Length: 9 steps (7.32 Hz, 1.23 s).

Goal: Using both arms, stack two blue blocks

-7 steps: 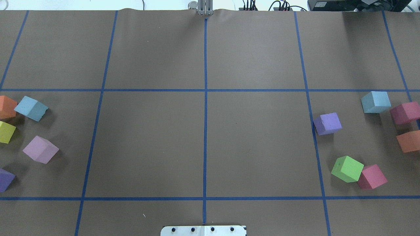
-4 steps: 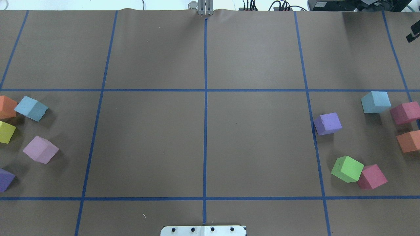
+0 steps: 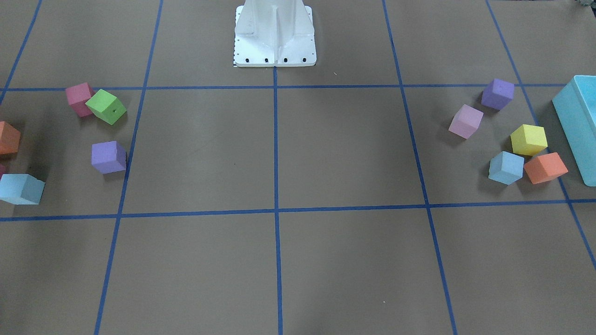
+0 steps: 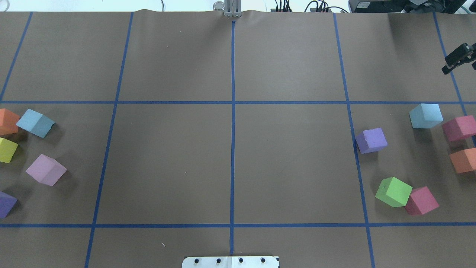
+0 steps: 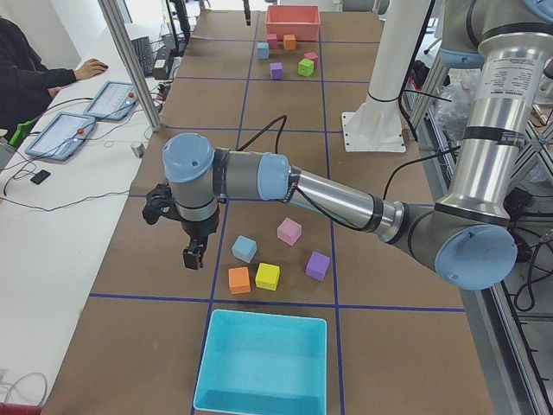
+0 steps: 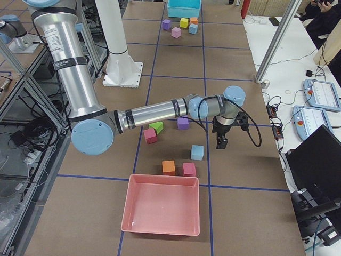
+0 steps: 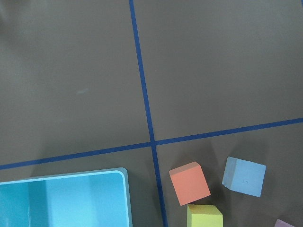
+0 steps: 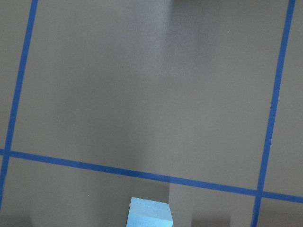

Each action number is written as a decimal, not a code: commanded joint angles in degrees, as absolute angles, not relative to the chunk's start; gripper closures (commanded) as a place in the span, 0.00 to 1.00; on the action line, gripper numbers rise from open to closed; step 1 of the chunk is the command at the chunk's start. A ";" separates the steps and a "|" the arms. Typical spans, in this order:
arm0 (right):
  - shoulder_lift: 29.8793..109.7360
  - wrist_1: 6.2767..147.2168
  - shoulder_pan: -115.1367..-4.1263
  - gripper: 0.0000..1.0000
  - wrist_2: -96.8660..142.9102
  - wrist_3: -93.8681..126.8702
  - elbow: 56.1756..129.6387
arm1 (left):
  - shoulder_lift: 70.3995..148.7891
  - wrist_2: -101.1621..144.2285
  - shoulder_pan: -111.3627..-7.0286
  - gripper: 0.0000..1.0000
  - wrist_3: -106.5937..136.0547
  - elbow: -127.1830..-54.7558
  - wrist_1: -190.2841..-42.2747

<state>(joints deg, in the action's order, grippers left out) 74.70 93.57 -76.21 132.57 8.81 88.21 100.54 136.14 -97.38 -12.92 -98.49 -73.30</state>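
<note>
As 2 blue blocks [image 4: 35,123] [image 4: 426,115] sit edgeward, table [image 4: 167,156] between.

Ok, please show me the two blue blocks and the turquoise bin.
left blue block [image 4: 29,120], overhead view, on its lighter face
right blue block [image 4: 430,114], overhead view, on its lighter face
turquoise bin [image 5: 259,363], exterior left view, on its bare inner floor

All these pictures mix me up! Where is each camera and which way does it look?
Front-facing: across the table, looks down at the white base; no arms.
Overhead: high behind, looks forward; right gripper at edge.
Exterior left: table's left end; left arm near.
Exterior right: right end; right arm near.
Left wrist: down on a blue block; no gripper.
Right wrist: down on the other blue block.
Shared: front-facing and overhead show the base.
</note>
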 commanded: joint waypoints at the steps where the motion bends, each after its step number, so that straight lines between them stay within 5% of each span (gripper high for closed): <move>1: 76.02 92.56 -73.75 0.00 132.54 10.55 87.46 | 100.46 136.14 -97.38 0.02 -12.92 -99.05 -73.21; 4: 76.11 79.67 -70.59 0.00 132.45 16.15 80.27 | 100.37 136.14 -97.38 0.02 -12.92 -99.05 -73.21; 9: 76.29 76.82 -68.29 0.00 131.40 20.74 79.63 | 100.37 136.14 -97.47 0.02 -12.92 -99.31 -73.21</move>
